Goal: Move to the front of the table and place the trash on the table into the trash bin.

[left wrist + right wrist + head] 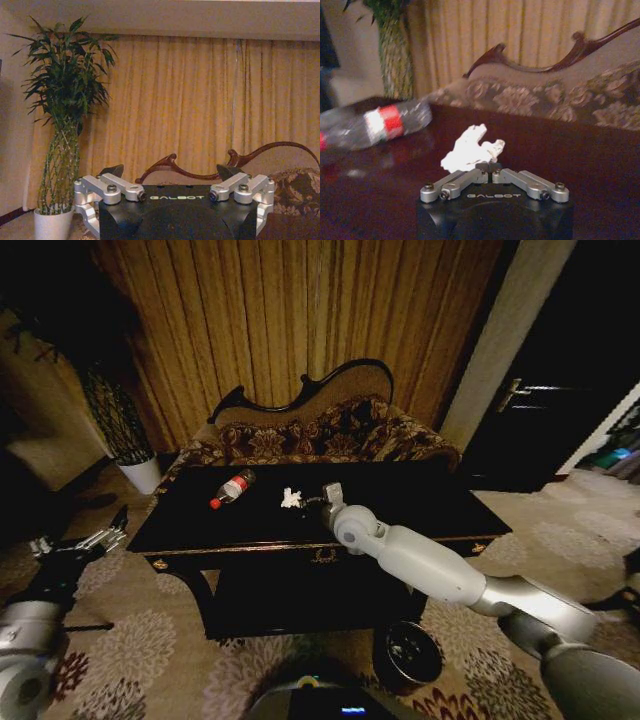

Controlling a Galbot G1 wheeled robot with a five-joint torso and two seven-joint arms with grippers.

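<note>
Trash bin (405, 655) nearest, down on the patterned carpet just before the table (420, 510), under the outstretched right arm. Left gripper (95, 540) held above table height beside the table's left end, off the top, jaws spread wide and holding nothing. Farther in, right gripper (322, 498) reached across the glossy black top to the crumpled paper (291, 499), jaws pressed together with their tips right at the paper's near edge; could not be told from the wrist view whether any fold was actually pinched or merely touched. Judged as the grasp of the paper, with nothing of the litter in the bin yet. For a sound grasp: better reopened a little if no paper was caught, pushed on so the wad sat between the jaws, then closed low against the table, as so light a wad was likely to skid on the gloss. Lifted straight up after that, well away from the bottle. Clear bottle (232, 488) with red label and cap lying on its side beyond the paper, toward the left, apart from it. Behind the table, floral sofa (330, 430); farthest, yellow curtain (300, 310).
</note>
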